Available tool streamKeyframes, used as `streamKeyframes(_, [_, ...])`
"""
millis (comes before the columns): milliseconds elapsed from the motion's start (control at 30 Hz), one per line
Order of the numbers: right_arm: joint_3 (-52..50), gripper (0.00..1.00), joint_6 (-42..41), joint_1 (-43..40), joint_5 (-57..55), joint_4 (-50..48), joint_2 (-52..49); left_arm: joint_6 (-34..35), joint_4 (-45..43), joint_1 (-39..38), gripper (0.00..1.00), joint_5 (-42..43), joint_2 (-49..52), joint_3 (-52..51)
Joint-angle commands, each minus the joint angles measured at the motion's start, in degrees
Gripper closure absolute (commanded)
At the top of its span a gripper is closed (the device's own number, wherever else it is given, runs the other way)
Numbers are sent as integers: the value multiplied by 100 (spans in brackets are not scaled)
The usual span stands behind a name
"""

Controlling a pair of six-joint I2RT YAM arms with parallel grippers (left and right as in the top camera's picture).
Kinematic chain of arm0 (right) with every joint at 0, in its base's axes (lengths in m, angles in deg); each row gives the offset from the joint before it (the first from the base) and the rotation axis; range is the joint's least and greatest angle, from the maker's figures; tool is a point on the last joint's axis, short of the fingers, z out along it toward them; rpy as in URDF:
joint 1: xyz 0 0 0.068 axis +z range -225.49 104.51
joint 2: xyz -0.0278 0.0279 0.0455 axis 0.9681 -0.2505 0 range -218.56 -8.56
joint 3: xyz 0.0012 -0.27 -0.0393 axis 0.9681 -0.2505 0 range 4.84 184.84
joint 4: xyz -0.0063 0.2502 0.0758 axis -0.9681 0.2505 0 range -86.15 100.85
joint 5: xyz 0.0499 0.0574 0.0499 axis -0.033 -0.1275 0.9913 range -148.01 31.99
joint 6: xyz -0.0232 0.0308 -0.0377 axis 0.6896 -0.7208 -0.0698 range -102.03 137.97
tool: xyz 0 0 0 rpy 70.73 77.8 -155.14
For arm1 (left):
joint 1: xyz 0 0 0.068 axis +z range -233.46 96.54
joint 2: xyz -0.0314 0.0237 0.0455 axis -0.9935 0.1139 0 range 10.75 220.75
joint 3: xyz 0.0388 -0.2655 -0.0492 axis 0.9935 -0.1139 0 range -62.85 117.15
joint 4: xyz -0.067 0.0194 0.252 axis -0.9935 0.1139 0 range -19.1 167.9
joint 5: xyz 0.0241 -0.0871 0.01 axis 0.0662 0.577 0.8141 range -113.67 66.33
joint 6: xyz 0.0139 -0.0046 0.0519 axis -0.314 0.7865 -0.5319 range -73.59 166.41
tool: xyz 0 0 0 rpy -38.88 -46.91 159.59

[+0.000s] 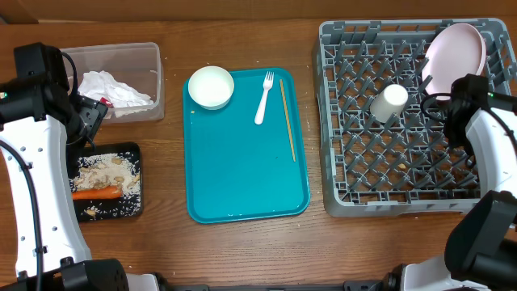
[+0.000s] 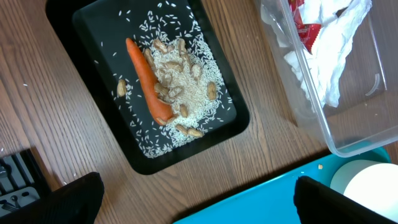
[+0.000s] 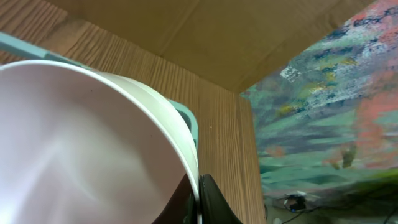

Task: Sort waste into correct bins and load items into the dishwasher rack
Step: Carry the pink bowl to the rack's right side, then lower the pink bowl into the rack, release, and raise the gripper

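My left gripper (image 2: 196, 199) is open and empty, above the edge of the black tray (image 2: 93, 37); overhead it shows beside the tub (image 1: 90, 117). The black tray (image 1: 133, 153) holds a carrot (image 1: 95, 192) (image 2: 148, 81) and rice scraps (image 2: 186, 81). The clear tub (image 1: 153, 56) (image 2: 348, 134) holds crumpled napkins (image 1: 113, 89) (image 2: 336, 56) and a red wrapper (image 2: 305, 31). My right gripper (image 1: 460, 87) (image 3: 199, 193) is shut on the rim of a round pink plate (image 1: 454, 52) (image 3: 81, 137), tilted over the back right of the grey rack (image 1: 404, 170).
The teal tray (image 1: 242, 170) carries a white bowl (image 1: 211, 86) (image 2: 367, 180), a white fork (image 1: 263, 97) and a wooden chopstick (image 1: 287, 120). A small white cup (image 1: 389, 103) lies among the rack's pegs. A cardboard wall (image 3: 205, 37) stands behind the rack.
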Motion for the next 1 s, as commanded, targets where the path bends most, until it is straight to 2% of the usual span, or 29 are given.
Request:
streamKeyframes(0, [-251, 96, 378, 107, -20, -234, -31, 101, 13, 20, 0, -61, 37, -2])
streamKeyframes(100, [-420, 92, 647, 267, 31, -511, -31, 101, 13, 20, 0, -61, 37, -2])
streamKeyframes(167, [-476, 85, 817, 402, 17, -664, -31, 101, 13, 20, 0, -61, 37, -2])
streamKeyframes(333, [-472, 78, 828, 664, 61, -879, -31, 101, 13, 20, 0, -61, 37, 0])
streamKeyframes(633, [-350, 78, 828, 857, 955, -881, -17, 101, 13, 20, 0, -61, 37, 0])
streamKeyframes(833, [-350, 87, 828, 887, 1622, -870, 7, 103, 13, 20, 0, -61, 37, 0])
streamKeyframes(967, [-348, 87, 831, 1091, 1867, -831, 138, 103, 13, 20, 0, -61, 37, 0])
